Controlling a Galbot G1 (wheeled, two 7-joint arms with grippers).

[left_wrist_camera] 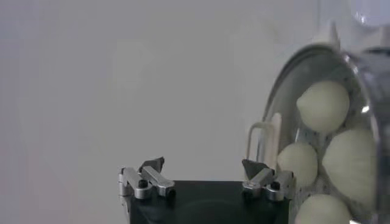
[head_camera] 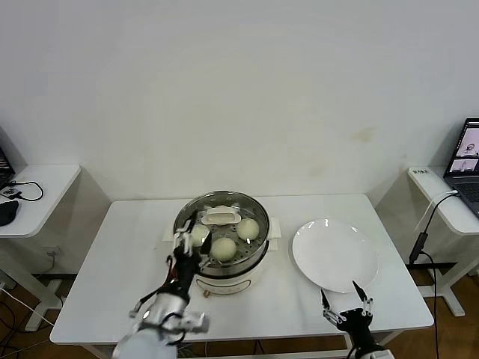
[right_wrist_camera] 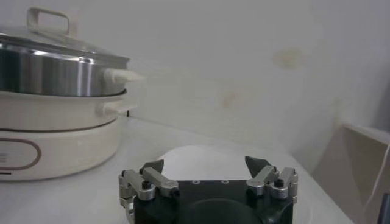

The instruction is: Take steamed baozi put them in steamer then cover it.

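The steamer stands mid-table on its cream base. The glass cover sits on it, its beige handle at the centre. Through the glass I see three baozi. My left gripper is open and empty, just beside the steamer's left rim. In the left wrist view the gripper is open, with the steamer rim and several baozi close by. My right gripper is open and empty near the table's front edge. It also shows in the right wrist view, with the covered steamer farther off.
A bare white plate lies right of the steamer, just behind my right gripper; it also shows in the right wrist view. Side tables stand at far left and far right, the right one with a laptop.
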